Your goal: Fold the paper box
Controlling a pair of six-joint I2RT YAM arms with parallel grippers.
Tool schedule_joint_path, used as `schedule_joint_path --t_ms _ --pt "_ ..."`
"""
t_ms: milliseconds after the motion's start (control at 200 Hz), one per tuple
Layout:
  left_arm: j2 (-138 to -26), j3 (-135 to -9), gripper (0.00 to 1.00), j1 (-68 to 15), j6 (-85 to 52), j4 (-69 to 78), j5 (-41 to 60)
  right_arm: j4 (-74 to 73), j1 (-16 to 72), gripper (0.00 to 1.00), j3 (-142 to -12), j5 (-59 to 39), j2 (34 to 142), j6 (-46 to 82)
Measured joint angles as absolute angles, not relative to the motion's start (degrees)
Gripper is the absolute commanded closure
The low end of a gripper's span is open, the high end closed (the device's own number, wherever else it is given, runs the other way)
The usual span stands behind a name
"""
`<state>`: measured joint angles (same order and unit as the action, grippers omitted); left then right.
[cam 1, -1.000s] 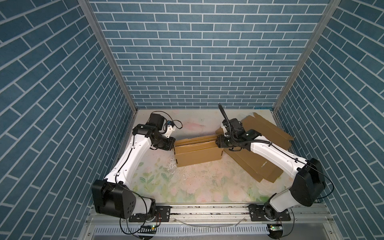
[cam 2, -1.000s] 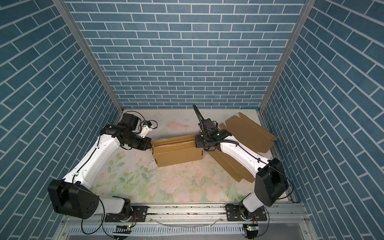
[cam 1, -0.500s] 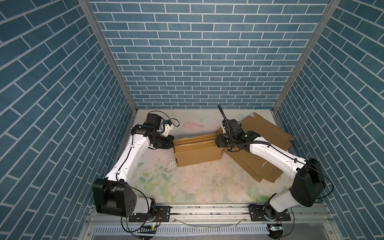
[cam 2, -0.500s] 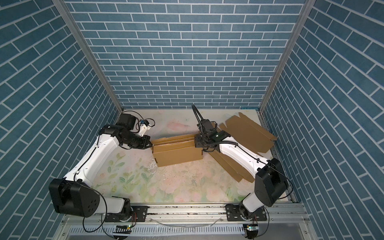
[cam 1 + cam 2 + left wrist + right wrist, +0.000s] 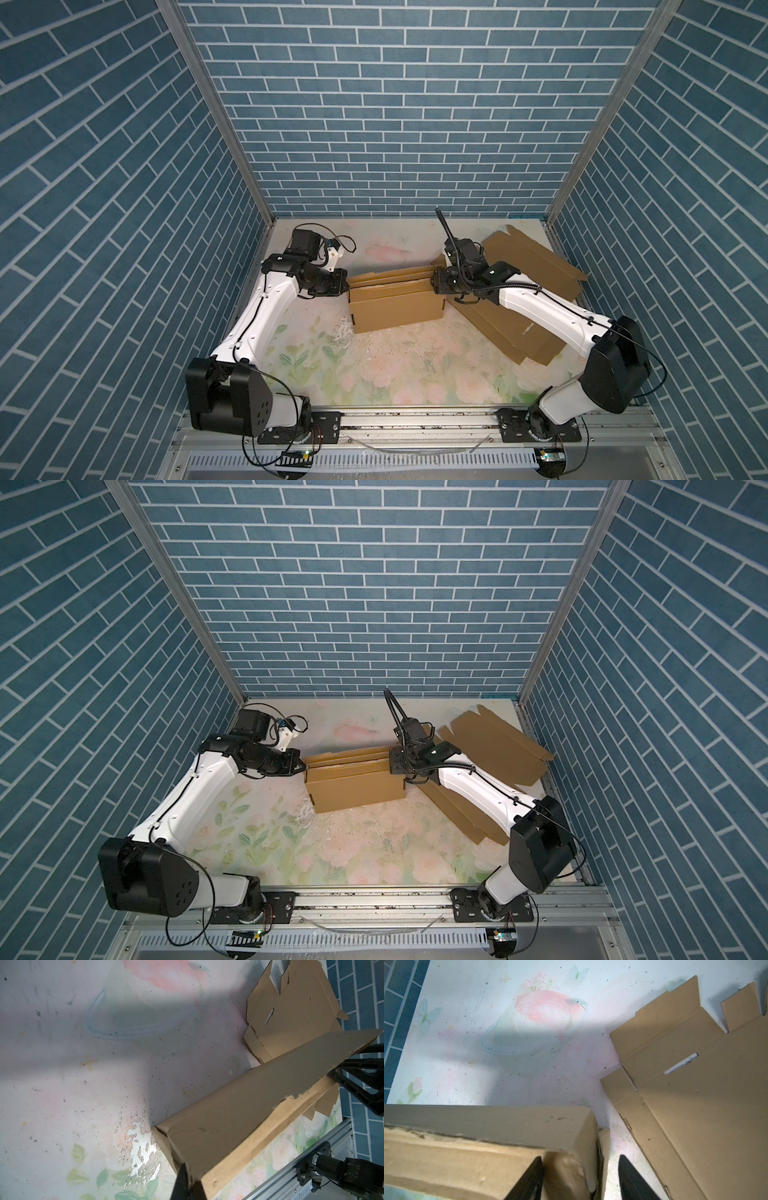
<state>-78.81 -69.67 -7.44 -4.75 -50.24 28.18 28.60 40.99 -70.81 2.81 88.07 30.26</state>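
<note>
The brown paper box (image 5: 395, 307) (image 5: 357, 787) stands partly folded mid-table, its long walls up and its top flaps lying loosely over it. My left gripper (image 5: 345, 286) (image 5: 304, 766) is at its left end. In the left wrist view this gripper (image 5: 188, 1186) is shut on the box's (image 5: 239, 1115) corner edge. My right gripper (image 5: 436, 286) (image 5: 392, 766) is at the box's right end. In the right wrist view it (image 5: 581, 1180) is open and straddles the box's (image 5: 488, 1126) end wall, with one finger (image 5: 533, 1178) over the box and the other finger (image 5: 633, 1178) outside, clear of the cardboard.
Flat cardboard sheets (image 5: 536, 266) (image 5: 498, 737) (image 5: 695, 1095) lie at the back right, and more sheets (image 5: 511, 336) lie under my right arm. Blue brick walls close in three sides. A metal rail (image 5: 415, 419) runs along the front edge.
My left arm has shifted slightly at the wrist. The box and both grippers stay where they were.
</note>
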Motion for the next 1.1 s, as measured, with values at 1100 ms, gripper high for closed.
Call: schedule_joint_path --t_ms 1100 --pt "-71.0 -58.8 0.96 -8.2 -7.0 -39.1 26.8 42.7 33.5 0.27 -72.8 -14.2 83.1 28.4"
